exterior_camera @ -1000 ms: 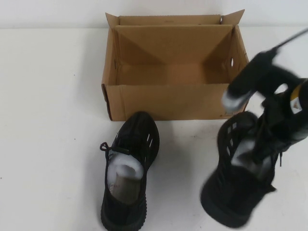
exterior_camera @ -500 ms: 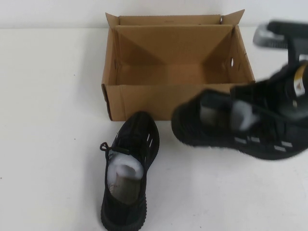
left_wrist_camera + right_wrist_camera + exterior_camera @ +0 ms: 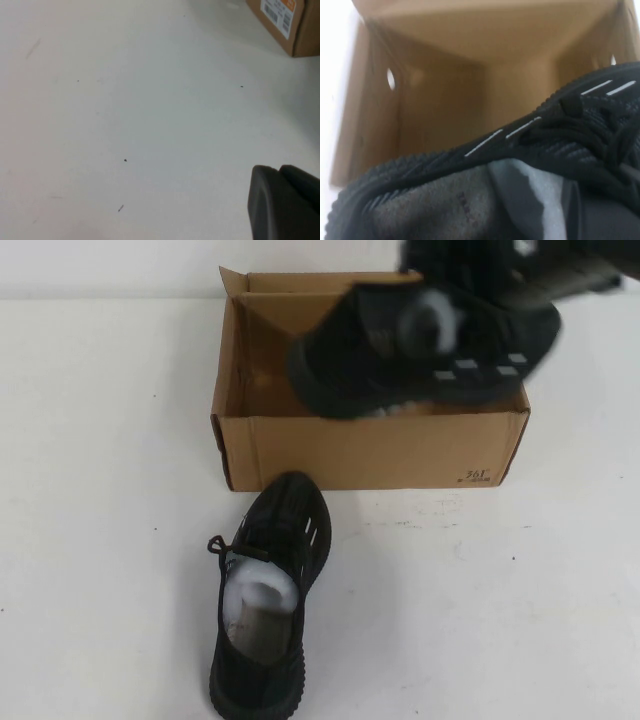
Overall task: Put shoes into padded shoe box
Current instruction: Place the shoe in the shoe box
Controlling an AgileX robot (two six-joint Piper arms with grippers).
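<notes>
Overhead, right gripper (image 3: pixel 580 210) carries shoe (image 3: pixel 420 345) above box (image 3: pixel 370 445).

High view overhead, wrists close, sharing box (image 3: pixel 370 445)

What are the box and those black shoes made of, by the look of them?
The box looks like matte brown cardboard, with folded flaps and creases. The shoe on the table seems a black knit fabric, ribbed at toe and heel. The right gripper holds the other shoe over the box; the left gripper hovers above bare table.
</notes>
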